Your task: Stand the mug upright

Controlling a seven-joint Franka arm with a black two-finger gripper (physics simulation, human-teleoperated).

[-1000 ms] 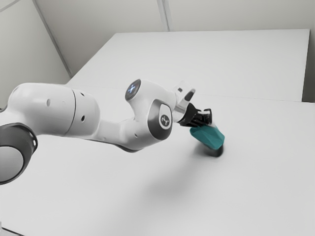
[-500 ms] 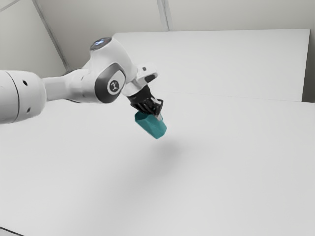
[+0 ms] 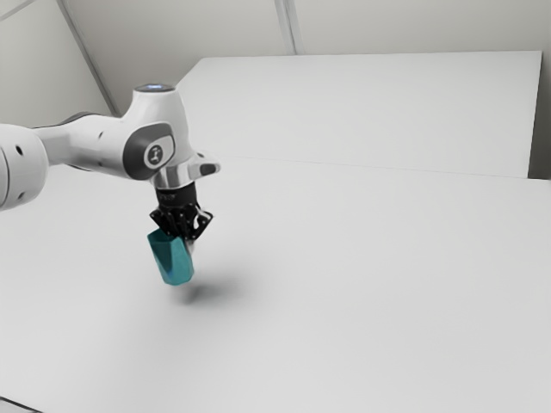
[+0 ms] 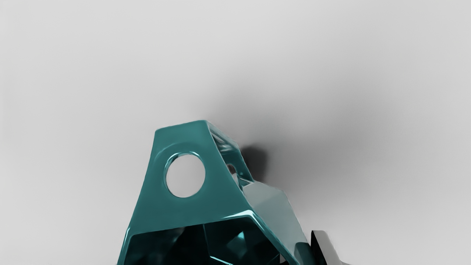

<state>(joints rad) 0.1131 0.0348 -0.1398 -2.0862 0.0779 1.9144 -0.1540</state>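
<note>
My gripper [image 3: 182, 231] points down at the exterior view's left, shut on the teal faceted mug [image 3: 172, 260] near its rim. The mug's mouth faces up, its body leaning a little, and its base appears just above the table beside a dark shadow. In the wrist view the mug [image 4: 184, 209] shows its open mouth and a handle part with a round hole. There the gripper [image 4: 297, 254] has one finger against the mug's outer wall; a small piece of the other seems to show inside the mouth, mostly hidden.
The white table [image 3: 362, 284] extends around the mug. A pale panel [image 3: 370, 112] lies beyond the table's far edge, and a dark line crosses the exterior view's lower left corner.
My gripper has carried the mug toward the exterior view's left, first up off the table and then lower again. The hand has turned to point down, and the mug has swung from strongly tilted to nearly upright.
</note>
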